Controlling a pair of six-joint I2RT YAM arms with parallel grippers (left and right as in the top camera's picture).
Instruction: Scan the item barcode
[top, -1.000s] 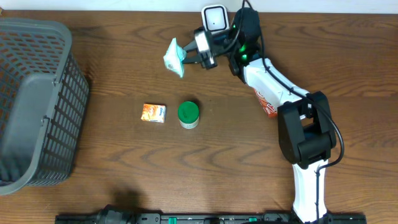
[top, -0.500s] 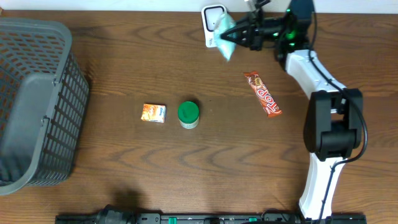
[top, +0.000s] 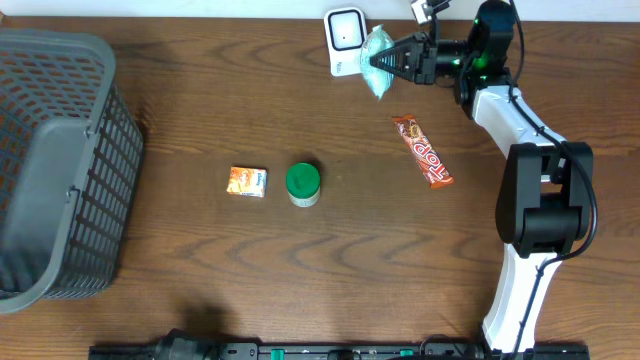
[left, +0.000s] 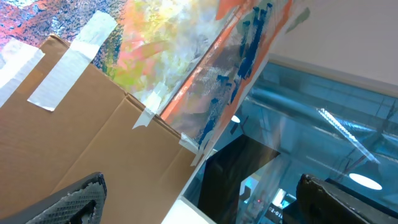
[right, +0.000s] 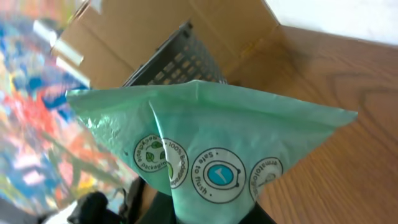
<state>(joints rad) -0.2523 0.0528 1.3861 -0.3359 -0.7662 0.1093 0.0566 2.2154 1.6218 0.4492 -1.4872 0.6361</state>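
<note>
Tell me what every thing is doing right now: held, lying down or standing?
green packet: held above the table by the right gripper, beside the scanner.
right gripper: shut on the green packet.
left gripper: open, holding nothing.
scanner: standing at the table's back edge.
candy bar: lying flat, untouched.
orange box: lying beside the jar.
green-lidded jar: upright, lid on.
basket: at the table's left.

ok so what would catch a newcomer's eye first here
The right gripper pinching a mint-green pouch right beside the white scanner at the far edge of the table. Then the big grey basket at the left, with an orange box, green-lidded jar and red candy bar lying in the middle.
</note>
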